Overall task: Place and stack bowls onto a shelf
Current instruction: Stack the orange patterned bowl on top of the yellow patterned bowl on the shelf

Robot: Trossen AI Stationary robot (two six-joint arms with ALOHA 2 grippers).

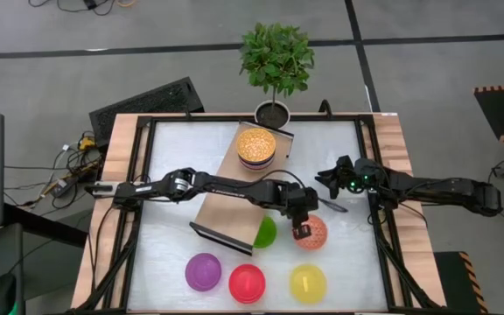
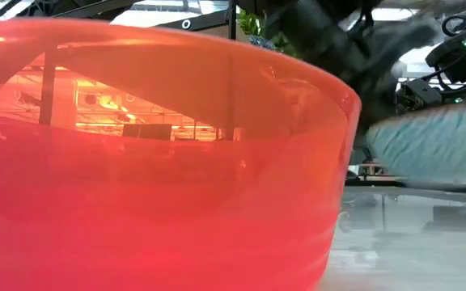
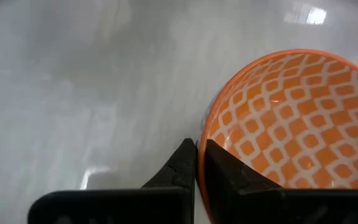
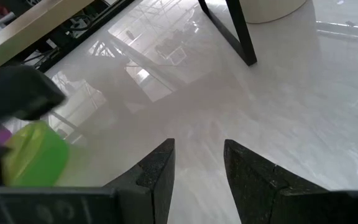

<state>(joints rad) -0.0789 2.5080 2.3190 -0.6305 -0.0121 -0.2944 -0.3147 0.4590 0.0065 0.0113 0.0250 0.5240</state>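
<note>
We find the left pincer (image 3: pixel 196 163) pinching the patterned bowl (image 3: pixel 291 118) by its rim; likely rigid, slick, breakable. Right pincer (image 4: pixel 199 163) spread, idle.

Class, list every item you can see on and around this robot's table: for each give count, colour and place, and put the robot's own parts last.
Golden patterned bowl: one, on the shelf's far end.
Shelf: one, light wood with dark frame, mid-table.
Green bowl: one, beside the shelf's near end.
Red-white patterned bowl: one, right of the green bowl.
Purple bowl, red bowl, yellow bowl: one each, in a row along the near edge.
Plant pot: one, whitish, with a green plant, at the far edge.
Table: one, white top.
Left gripper: shut on the red-white patterned bowl's rim.
Right gripper: open, above the table's right side.
</note>
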